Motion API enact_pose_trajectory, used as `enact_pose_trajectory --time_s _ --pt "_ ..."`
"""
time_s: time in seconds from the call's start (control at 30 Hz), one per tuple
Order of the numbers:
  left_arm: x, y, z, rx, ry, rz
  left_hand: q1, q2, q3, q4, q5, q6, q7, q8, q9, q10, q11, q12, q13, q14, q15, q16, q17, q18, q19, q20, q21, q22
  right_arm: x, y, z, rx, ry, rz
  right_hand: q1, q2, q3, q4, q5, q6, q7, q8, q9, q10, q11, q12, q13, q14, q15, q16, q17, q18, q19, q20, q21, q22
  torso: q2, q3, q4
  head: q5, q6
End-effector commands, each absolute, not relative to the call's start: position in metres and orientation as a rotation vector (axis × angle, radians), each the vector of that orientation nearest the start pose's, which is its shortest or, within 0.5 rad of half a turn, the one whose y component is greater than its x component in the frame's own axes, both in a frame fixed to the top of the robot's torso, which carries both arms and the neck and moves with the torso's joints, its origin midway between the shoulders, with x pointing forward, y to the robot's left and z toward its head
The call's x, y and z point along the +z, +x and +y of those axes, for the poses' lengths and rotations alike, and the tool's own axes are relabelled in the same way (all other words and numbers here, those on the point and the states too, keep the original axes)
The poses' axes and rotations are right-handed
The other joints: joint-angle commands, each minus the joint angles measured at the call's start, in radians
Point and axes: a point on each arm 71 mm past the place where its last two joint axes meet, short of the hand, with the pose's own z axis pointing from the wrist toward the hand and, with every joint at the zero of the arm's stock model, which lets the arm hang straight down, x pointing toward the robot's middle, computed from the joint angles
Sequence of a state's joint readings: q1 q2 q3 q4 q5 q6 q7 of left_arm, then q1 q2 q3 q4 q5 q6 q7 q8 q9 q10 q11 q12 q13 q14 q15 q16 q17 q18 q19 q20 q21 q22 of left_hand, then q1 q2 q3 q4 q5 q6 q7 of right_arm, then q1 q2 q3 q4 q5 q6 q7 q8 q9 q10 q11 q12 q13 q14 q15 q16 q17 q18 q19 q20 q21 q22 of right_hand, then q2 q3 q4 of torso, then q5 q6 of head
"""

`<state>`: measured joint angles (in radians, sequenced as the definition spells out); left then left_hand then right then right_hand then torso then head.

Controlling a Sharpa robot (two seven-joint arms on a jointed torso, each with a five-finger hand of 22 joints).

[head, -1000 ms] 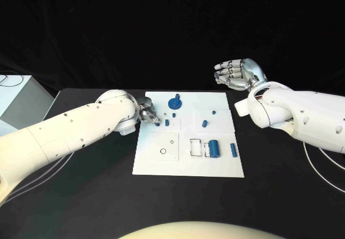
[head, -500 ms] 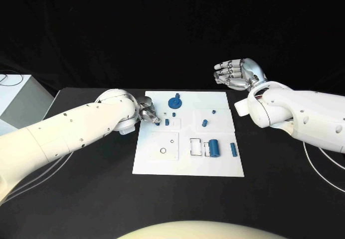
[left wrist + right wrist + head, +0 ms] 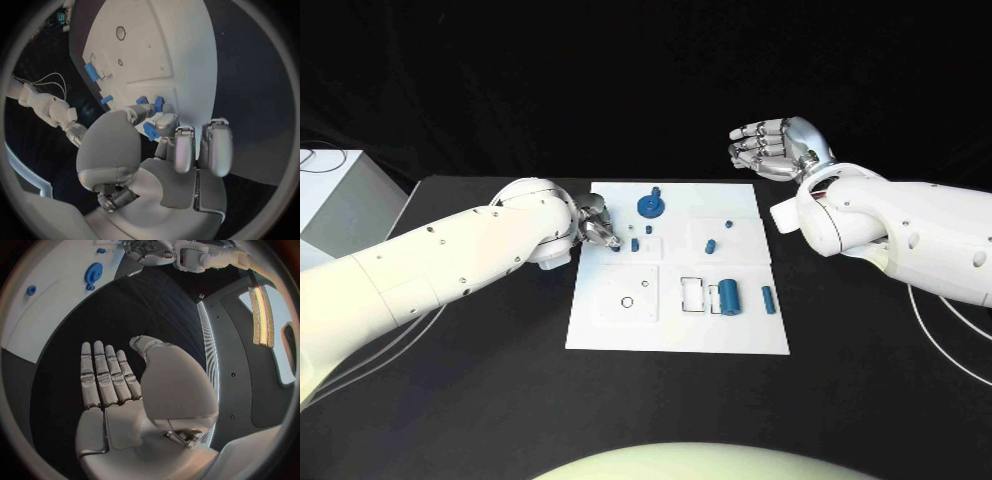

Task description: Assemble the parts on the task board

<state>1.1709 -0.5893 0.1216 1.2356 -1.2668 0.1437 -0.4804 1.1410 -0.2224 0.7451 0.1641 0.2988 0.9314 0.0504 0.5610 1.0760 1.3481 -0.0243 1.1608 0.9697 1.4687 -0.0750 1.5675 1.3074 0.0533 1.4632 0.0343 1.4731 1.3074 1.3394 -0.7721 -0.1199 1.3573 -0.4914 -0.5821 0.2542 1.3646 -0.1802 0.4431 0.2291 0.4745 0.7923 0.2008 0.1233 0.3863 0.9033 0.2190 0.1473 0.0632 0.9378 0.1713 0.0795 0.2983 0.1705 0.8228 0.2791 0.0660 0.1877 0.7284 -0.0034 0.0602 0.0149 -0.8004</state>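
Note:
The white task board (image 3: 678,335) lies mid-table. My left hand (image 3: 596,228) hovers over its left edge near the far corner and pinches a small blue part (image 3: 150,131) between thumb and finger, close above the board (image 3: 156,45). Two more blue pieces (image 3: 159,103) lie just beyond the fingertips. A blue gear (image 3: 652,208) sits at the board's far side, short blue pegs (image 3: 710,247) in the middle, and a blue cylinder (image 3: 728,297) by a rectangular slot. My right hand (image 3: 769,145) is raised beyond the board's far right corner; its fingers (image 3: 106,375) are half curled and hold nothing.
A white box (image 3: 329,200) stands at the table's left edge. Thin cables (image 3: 949,325) trail under my right arm. The gear (image 3: 94,272) and a small blue knob (image 3: 30,290) appear on the board in the right wrist view.

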Motion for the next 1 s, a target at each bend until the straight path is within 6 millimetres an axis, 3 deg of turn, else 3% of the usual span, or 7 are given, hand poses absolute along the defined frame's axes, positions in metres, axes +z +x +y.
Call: enact_pose_trajectory --time_s 0.03,0.6,1.0 --pt "-0.2239 0.5313 0.1708 -0.37 -0.12 2.282 0.006 0.02 0.135 -0.131 -0.005 0.006 -0.002 -0.002 -0.002 0.006 -0.002 0.002 0.007 0.102 -0.004 0.003 0.263 -0.011 0.001 -0.006 -0.003 0.11 -0.1377 0.5347 -0.2306 1.061 0.626 1.355 -0.009 -0.002 -0.001 -0.003 0.007 0.006 0.077 -0.005 -0.001 0.007 0.0 -0.003 0.0 0.003 0.007 -0.003 -0.001 0.009 -0.003 0.007 -0.003 -0.001 -0.001 0.0006 0.0011 0.0 0.001" --pt "-0.2245 0.5339 0.1748 -0.383 -0.172 2.272 -0.09 0.011 0.044 -0.052 -0.013 0.016 -0.015 -0.013 -0.008 -0.001 -0.01 -0.001 0.004 0.102 -0.011 0.002 0.262 -0.01 -0.003 -0.008 -0.009 0.104 -0.1379 0.5346 -0.2315 1.059 0.628 1.356 -0.013 0.0 -0.002 -0.002 0.007 0.006 0.077 -0.007 -0.003 0.007 0.001 -0.008 0.0 0.003 0.008 -0.006 -0.006 0.009 -0.005 0.007 -0.003 -0.007 0.001 0.0001 -0.0002 0.001 0.005" --pt "-0.224 0.5352 0.1752 -0.38 -0.182 2.255 -0.12 0.008 -0.032 -0.011 -0.019 0.024 -0.015 -0.019 -0.012 -0.006 -0.01 -0.001 0.003 0.101 -0.012 0.001 0.26 -0.01 -0.003 -0.009 -0.011 0.103 -0.1379 0.5345 -0.2315 1.059 0.629 1.356 -0.018 0.001 -0.004 0.001 0.007 0.006 0.078 -0.009 -0.005 0.007 0.001 -0.012 0.0 0.003 0.008 -0.008 -0.009 0.008 -0.008 0.007 -0.003 -0.011 0.001 0.0002 0.0002 0.0 0.004"
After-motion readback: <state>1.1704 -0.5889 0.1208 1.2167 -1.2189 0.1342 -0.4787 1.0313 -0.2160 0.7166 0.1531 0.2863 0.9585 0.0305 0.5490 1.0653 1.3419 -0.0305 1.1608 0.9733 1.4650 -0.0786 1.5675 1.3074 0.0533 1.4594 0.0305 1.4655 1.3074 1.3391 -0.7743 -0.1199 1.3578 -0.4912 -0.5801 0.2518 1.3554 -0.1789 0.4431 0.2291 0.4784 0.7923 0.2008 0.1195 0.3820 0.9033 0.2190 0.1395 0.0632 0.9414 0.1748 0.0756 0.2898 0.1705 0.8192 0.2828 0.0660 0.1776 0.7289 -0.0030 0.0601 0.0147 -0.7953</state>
